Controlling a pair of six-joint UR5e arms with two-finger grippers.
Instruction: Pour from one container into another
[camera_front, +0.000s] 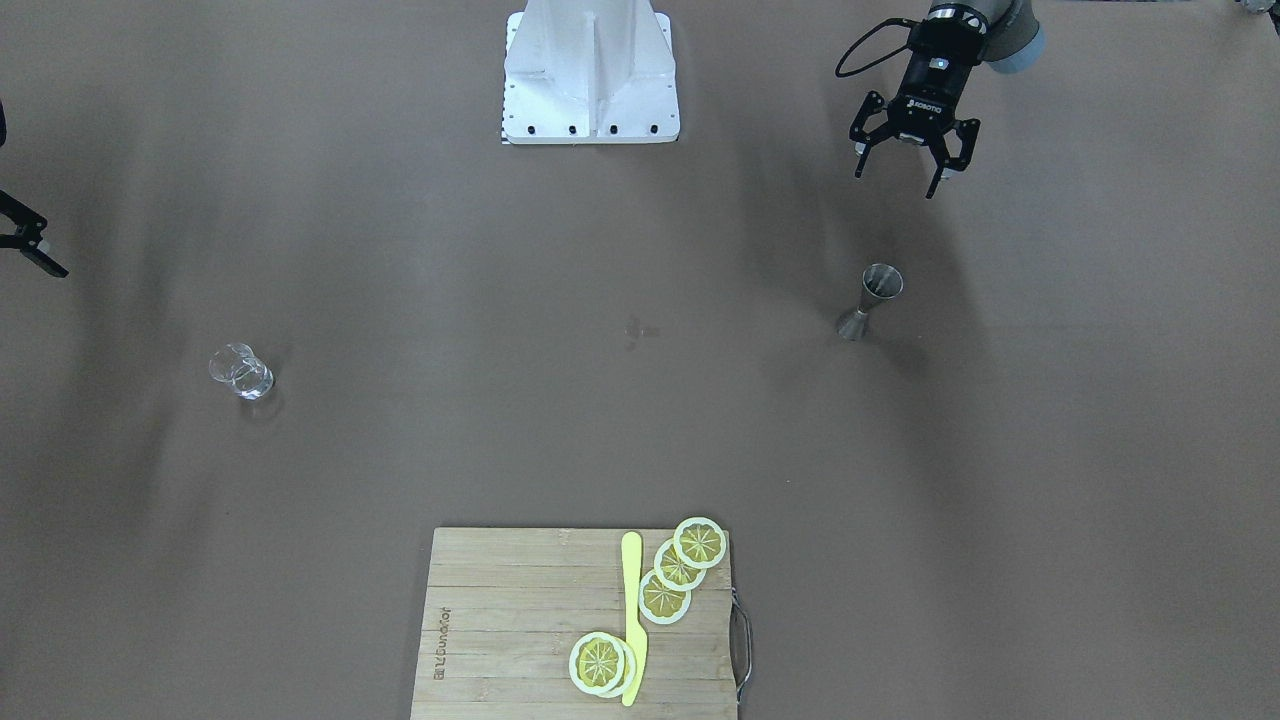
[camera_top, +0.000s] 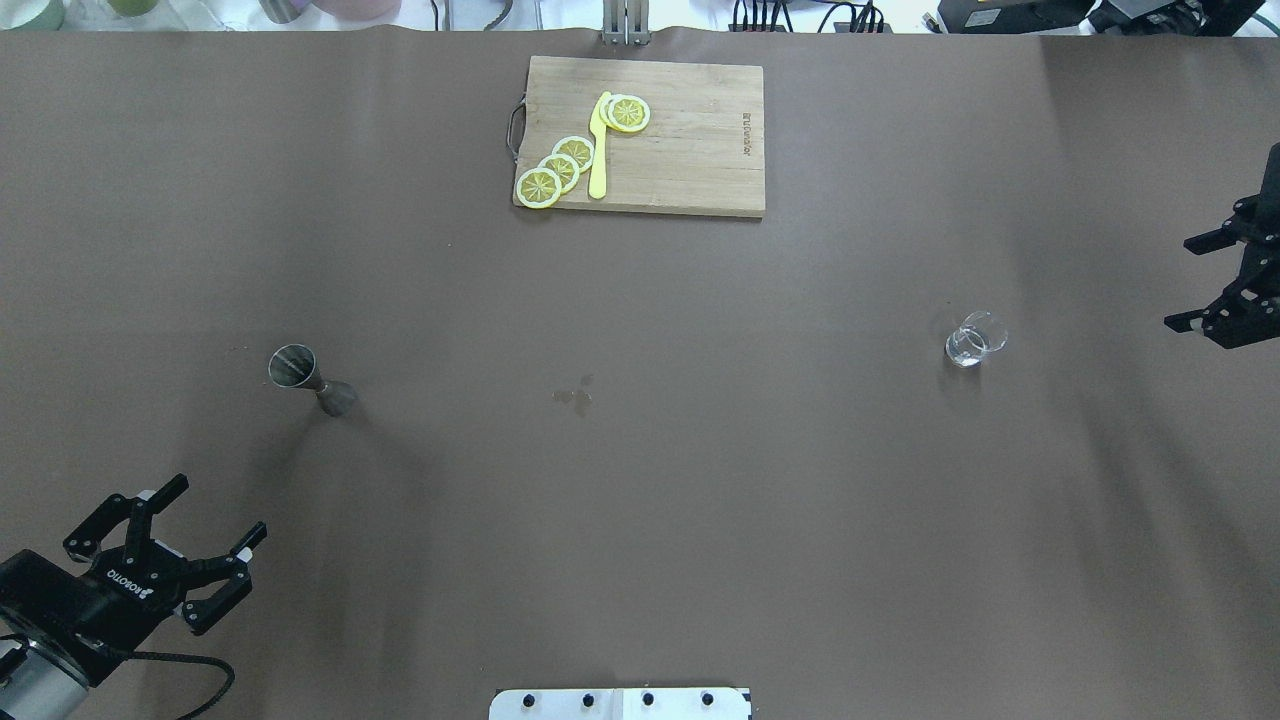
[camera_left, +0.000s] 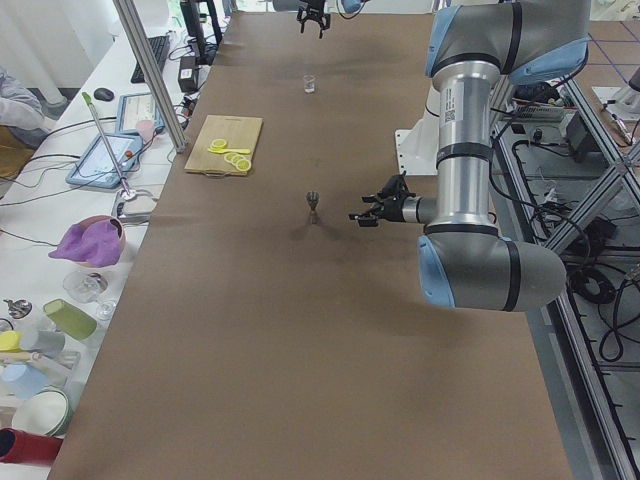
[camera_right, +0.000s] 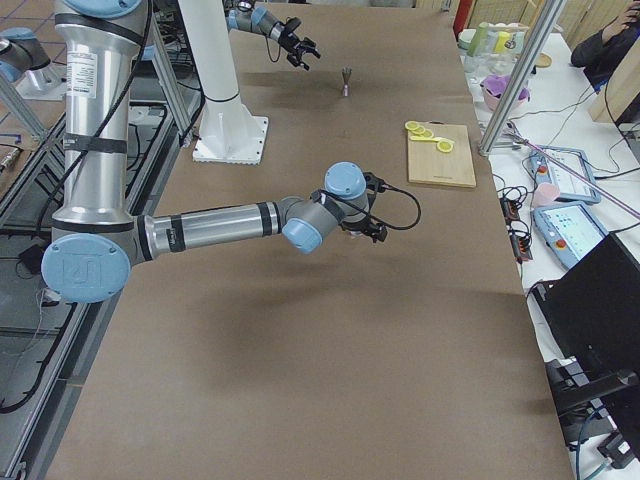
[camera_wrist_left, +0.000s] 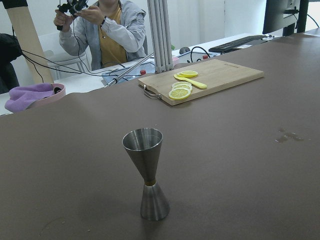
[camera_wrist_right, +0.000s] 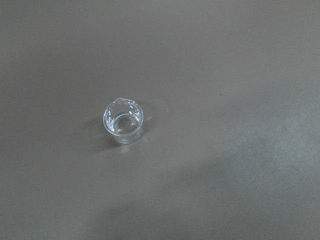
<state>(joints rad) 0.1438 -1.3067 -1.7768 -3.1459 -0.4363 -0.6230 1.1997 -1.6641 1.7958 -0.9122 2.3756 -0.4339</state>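
Left gripper (camera_top: 215, 512): fingers spread wide, empty, hanging near the steel jigger (camera_top: 310, 378) on the robot-base side of it, not touching. Right gripper (camera_top: 1185, 283): also spread wide and empty, farthest from the jigger, out past the small spouted glass (camera_top: 970, 340).

Jigger upright on its smaller cone, larger cup on top; contents not readable from any view. Spouted glass upright too, well apart from the jigger toward the robot's right, apparently with a little clear liquid at the bottom.

Judged step: the very start, nothing grasped, nothing poured. Likely next: pick a source, close on it and carry it across to the other vessel. For the left side, a level approach to the jigger's narrow waist, squeezing gently to avoid tipping it. For the right side, a descent around the glass, keeping the spout free.

Elsewhere: bamboo cutting board (camera_top: 680, 150) beyond the jigger on the operators' side, bearing lemon slices (camera_top: 560, 165) and a yellow knife (camera_top: 598, 150). Small damp stain (camera_top: 575, 398) on the brown cover between jigger and glass, nearer the jigger. Person (camera_wrist_left: 100, 25) past the table edge behind the jigger, holding a device.

Nothing standing between jigger and glass; only the long carry between them, and so a spill risk.
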